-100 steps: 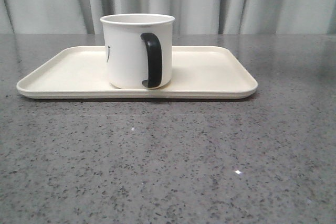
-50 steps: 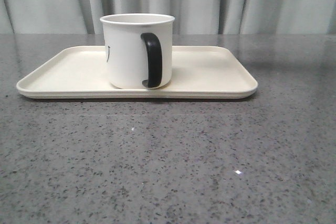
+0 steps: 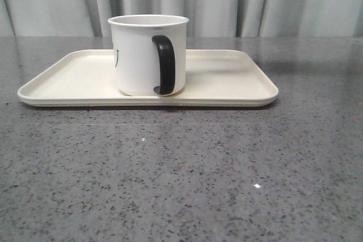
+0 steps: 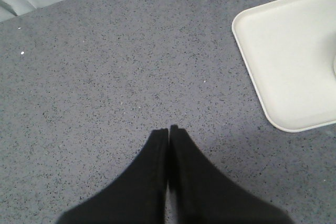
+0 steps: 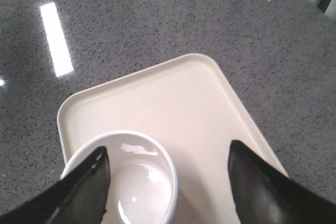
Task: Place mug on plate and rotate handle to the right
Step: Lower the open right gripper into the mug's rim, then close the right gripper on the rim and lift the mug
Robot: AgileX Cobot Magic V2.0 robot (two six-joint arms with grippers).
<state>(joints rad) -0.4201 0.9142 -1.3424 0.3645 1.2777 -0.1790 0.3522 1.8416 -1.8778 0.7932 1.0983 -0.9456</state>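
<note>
We see a grey speckled stone bench running back to pale pleated curtains. On it we count one plate, lying with its long side across the bench, and one mug standing upright on the plate, midway along its length and near its front rim. The mug's single black handle faces the front edge of the bench, a touch to the right. Our left gripper hangs over bare bench just off a plate corner, its fingers pressed together with nothing between them. Our right gripper hangs above the plate with fingers spread wide, one over the mug's rim, empty.
</note>
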